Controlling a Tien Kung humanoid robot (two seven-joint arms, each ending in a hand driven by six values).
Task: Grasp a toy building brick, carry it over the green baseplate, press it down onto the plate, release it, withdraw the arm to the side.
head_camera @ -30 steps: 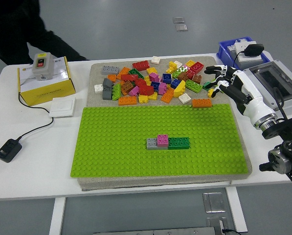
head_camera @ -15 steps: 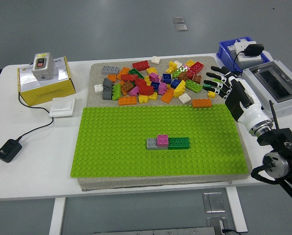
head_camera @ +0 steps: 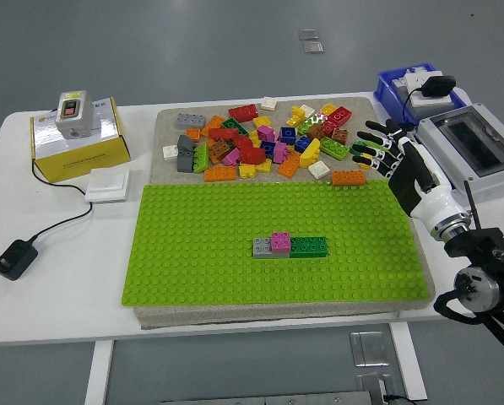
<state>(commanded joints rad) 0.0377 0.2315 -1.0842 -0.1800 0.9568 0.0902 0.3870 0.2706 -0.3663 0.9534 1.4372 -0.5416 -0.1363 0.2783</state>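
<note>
The right hand (head_camera: pixel 387 152) is hovering with fingers spread, holding nothing, beside the orange brick (head_camera: pixel 348 177) (flat, studded), which is lying just above the green baseplate (head_camera: pixel 201 245).

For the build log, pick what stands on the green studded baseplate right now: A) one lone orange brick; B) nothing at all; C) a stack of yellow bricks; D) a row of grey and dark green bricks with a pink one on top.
D: a grey plastic brick and a dark green plastic brick sit side by side in a row on the green studded baseplate, with a pink plastic brick on top of the grey one.
</note>
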